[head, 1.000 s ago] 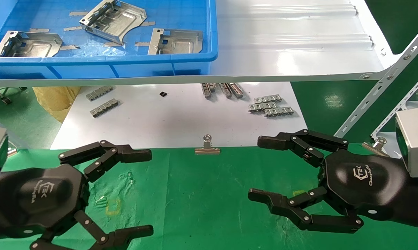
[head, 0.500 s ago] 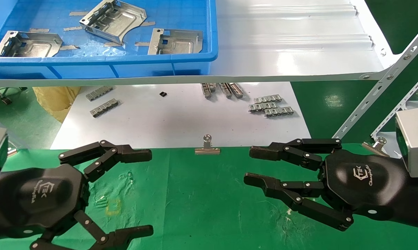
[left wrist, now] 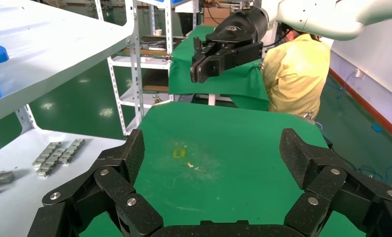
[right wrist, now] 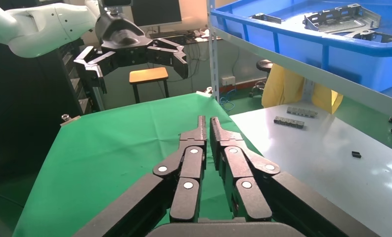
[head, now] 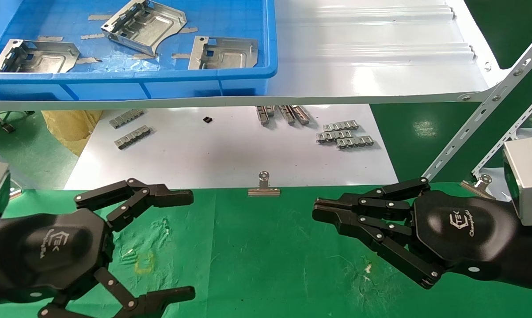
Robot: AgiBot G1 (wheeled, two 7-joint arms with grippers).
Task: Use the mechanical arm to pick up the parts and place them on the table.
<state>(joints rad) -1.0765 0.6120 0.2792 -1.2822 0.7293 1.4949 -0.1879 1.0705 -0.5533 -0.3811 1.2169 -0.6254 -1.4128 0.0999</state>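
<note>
Three silvery stamped parts lie in a blue bin (head: pixel 160 75) on the shelf: one at the back (head: pixel 144 24), one on the right (head: pixel 224 53), one on the left (head: pixel 36 56). They also show in the right wrist view (right wrist: pixel 342 19). My left gripper (head: pixel 191 244) hovers high over the green table (head: pixel 257 256) at the near left, open and empty, well short of the bin. In its own view (left wrist: pixel 214 153) only green cloth lies between the fingers. My right gripper (head: pixel 317 208) is shut and empty over the table at the right (right wrist: pixel 207 123).
A glossy white shelf (head: pixel 381 66) overhangs a white sheet (head: pixel 230 154) with small toothed strips (head: pixel 343 134). A silver binder clip (head: pixel 264 187) sits at the cloth's far edge. Perforated shelf struts (head: pixel 491 101) stand at the right. A yellow bag (head: pixel 71 126) lies at the left.
My right gripper's fingers have closed together from wide open. The left gripper and the parts have not moved.
</note>
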